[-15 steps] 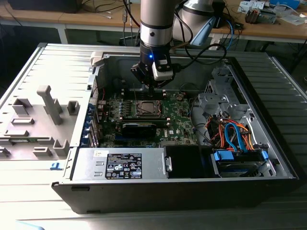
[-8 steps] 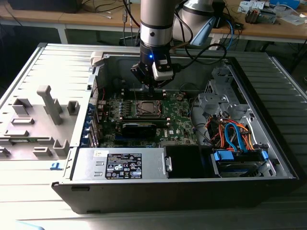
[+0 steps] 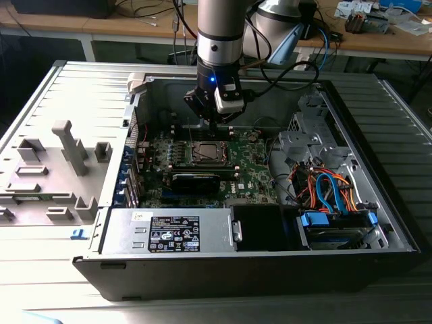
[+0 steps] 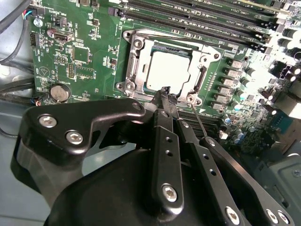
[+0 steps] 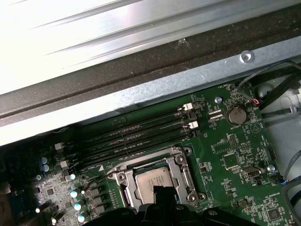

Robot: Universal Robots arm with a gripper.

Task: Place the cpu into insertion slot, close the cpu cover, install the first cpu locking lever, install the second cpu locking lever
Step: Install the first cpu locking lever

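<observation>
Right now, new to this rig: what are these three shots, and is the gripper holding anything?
One robot arm reaches into an open PC case. The exterior view looks on from outside; both wrist views ride on the arm and look at the green board. The cpu sits in its slot, the cover closed over it. The gripper is shut, tips at the slot's edge beside a thin wire lever; it holds nothing. A grey power supply sits in the case too.
</observation>
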